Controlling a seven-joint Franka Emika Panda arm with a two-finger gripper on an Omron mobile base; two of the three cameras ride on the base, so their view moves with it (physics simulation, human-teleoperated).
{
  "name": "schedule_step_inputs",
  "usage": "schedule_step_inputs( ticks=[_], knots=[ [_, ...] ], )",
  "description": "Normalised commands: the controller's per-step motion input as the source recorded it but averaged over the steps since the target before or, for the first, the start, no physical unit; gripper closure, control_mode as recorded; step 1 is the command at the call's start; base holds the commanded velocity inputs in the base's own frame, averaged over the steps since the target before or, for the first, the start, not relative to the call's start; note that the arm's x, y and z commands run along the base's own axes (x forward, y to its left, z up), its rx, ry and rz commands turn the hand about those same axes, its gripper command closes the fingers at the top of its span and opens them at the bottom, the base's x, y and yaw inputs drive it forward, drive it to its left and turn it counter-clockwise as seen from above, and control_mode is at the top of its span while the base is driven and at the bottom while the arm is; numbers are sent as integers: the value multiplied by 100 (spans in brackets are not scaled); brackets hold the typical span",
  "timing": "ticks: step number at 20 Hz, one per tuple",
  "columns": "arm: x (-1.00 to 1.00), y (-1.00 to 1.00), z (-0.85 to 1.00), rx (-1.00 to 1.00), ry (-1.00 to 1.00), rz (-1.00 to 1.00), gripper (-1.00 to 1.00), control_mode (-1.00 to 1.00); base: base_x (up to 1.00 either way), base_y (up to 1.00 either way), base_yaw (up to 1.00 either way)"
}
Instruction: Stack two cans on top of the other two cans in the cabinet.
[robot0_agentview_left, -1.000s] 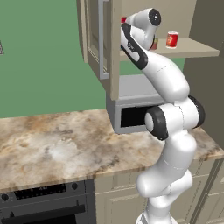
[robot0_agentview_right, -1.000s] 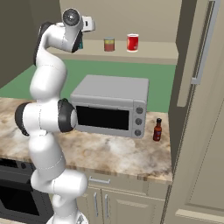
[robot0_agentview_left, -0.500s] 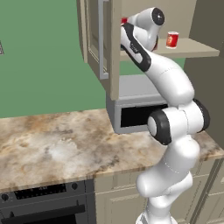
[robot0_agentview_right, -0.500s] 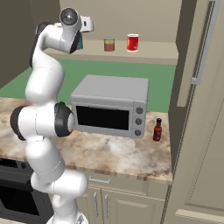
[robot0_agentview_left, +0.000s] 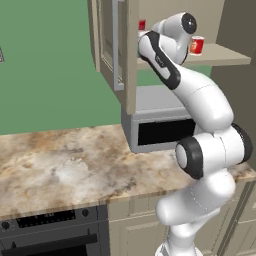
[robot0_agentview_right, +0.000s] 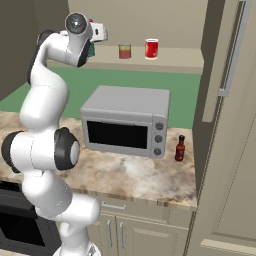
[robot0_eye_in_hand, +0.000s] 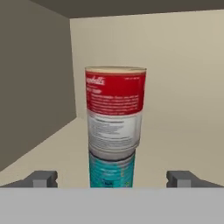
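In the hand view the red can with a grey lower band (robot0_eye_in_hand: 114, 111) stands upright on top of the teal can (robot0_eye_in_hand: 112, 169), close in front of my gripper (robot0_eye_in_hand: 113, 179). Its fingertips (robot0_eye_in_hand: 41, 178) stand wide apart on either side of the stack, open and touching neither can. From the right base view my gripper (robot0_agentview_right: 101, 33) is at the left end of the cabinet shelf (robot0_agentview_right: 170, 62). To its right on that shelf stand the orange-tan can (robot0_agentview_right: 125, 50) and the bright red white-rimmed can (robot0_agentview_right: 151, 48), side by side. The bright red can (robot0_agentview_left: 196, 45) also shows past my wrist.
The open cabinet door (robot0_agentview_left: 131, 55) hangs just left of my forearm. A grey microwave (robot0_agentview_right: 125, 120) sits on the marble counter (robot0_agentview_right: 125, 175) under the shelf, with a small sauce bottle (robot0_agentview_right: 180, 148) to its right. A tall panel with a long handle (robot0_agentview_right: 232, 50) stands at right.
My gripper has drawn back from the stacked cans, and my elbow has shifted slightly. The cans have not moved.
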Motion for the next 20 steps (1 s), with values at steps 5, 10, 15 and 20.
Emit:
schedule_step_inputs(
  ticks=[5, 10, 15, 20],
  knots=[
    [-46, -42, 0, 0, 0, -15, -100, -100, 0, 0, 0],
    [-40, -47, 0, 0, 1, -17, -100, -100, 0, 0, 0],
    [-15, -50, 0, 0, 8, -19, -100, -100, 0, 0, 0],
    [0, -39, -2, 0, 18, -10, -100, -100, 0, 0, 0]
  ],
)
